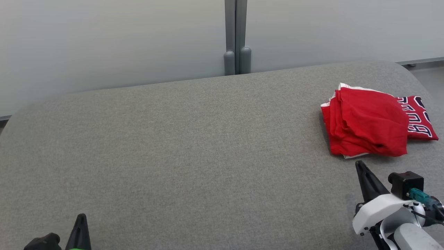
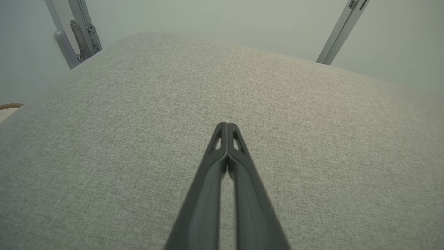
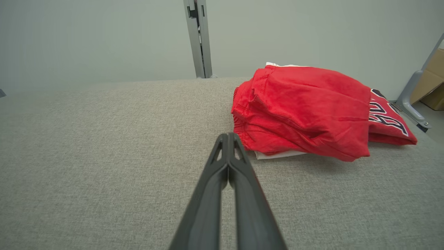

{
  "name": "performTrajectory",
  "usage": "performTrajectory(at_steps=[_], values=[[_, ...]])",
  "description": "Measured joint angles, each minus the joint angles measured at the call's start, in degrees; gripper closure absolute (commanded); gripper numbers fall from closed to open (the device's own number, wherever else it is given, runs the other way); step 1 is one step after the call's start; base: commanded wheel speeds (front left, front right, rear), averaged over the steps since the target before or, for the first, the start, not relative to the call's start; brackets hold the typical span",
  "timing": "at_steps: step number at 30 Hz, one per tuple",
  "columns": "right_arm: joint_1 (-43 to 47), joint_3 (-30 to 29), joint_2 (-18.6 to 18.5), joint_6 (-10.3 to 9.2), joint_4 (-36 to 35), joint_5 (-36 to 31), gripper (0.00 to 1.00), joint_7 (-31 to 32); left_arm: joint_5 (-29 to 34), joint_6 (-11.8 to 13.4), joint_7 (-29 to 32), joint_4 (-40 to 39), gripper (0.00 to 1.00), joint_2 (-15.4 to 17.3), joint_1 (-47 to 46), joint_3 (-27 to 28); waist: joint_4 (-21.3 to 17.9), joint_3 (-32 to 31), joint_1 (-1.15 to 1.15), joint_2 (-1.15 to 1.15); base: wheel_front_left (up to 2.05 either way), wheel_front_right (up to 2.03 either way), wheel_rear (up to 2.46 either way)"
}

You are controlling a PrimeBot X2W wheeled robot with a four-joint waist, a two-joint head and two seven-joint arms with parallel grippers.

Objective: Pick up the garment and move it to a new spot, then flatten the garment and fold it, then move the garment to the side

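The broad grey table (image 1: 173, 146) has rounded corners and a coarse woven cloth cover; at the table's far right end lies the red soft-fabric garment (image 1: 367, 121) with white trim and dark lettering, a limp, layered, roughly square stack; judging by that, folding and the move aside look done, with little left; the right gripper (image 1: 360, 166), over the table's near right, is pressed together and empty; the left gripper (image 1: 82, 218), near left, likewise.
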Motion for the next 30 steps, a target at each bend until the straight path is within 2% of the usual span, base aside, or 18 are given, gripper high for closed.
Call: performTrajectory(at_steps=[30], values=[[0.0,-7.8,4.4,3.50,-0.7,18.5,1.00,5.2,-16.3,-3.6,5.8,0.1,1.00,-1.8,-1.4,3.5,1.1,0.6,0.00,0.00,0.00,0.00,0.00]])
